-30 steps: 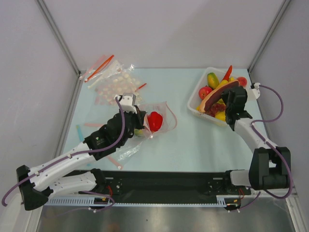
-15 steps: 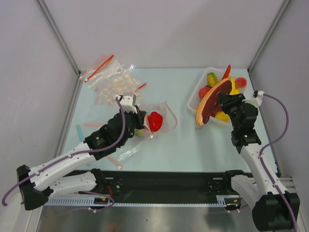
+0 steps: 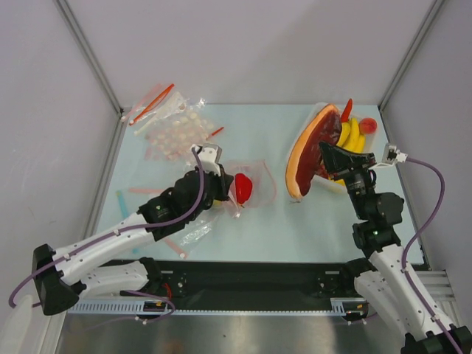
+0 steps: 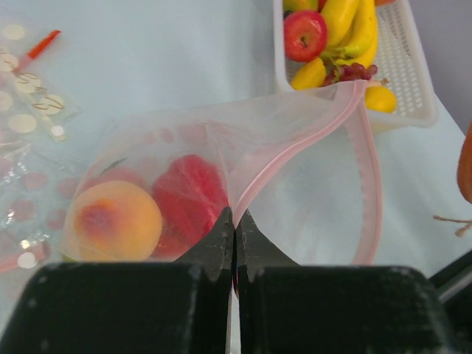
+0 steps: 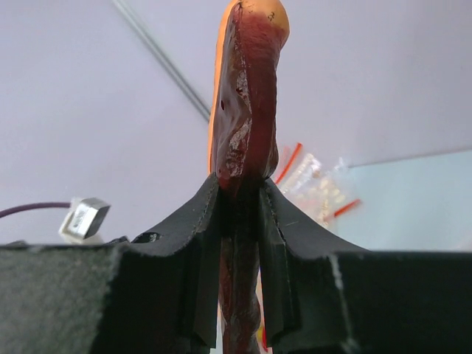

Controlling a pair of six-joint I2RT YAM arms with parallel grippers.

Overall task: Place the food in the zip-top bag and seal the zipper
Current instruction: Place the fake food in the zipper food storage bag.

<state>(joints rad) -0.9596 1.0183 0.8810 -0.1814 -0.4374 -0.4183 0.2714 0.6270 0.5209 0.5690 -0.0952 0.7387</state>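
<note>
The zip-top bag point(image 3: 254, 186) point(image 4: 310, 169) lies left of centre with its mouth held open. My left gripper point(image 3: 221, 186) point(image 4: 236, 221) is shut on the near lip of its pink-red zipper point(image 4: 372, 169). Inside the bag sit a red pepper point(image 3: 240, 189) point(image 4: 188, 203) and an orange-pink peach point(image 4: 114, 220). My right gripper point(image 3: 330, 158) point(image 5: 237, 184) is shut on a large flat slice of toy food point(image 3: 304, 155) point(image 5: 247, 88), dark red with an orange rim. It holds the slice on edge in the air, between the bag and the tray.
The white tray point(image 4: 424, 110) at the right holds bananas point(image 3: 348, 133), a red apple point(image 4: 304, 35) and other toy food. Clear bags printed with dots point(image 3: 173, 127) point(image 4: 29, 110) lie at the back left. Pale strips point(image 3: 122, 199) lie by the left arm.
My right arm has lifted the flat slice out of the tray and carried it up and left. My left gripper has shifted slightly right with the bag's lip.
</note>
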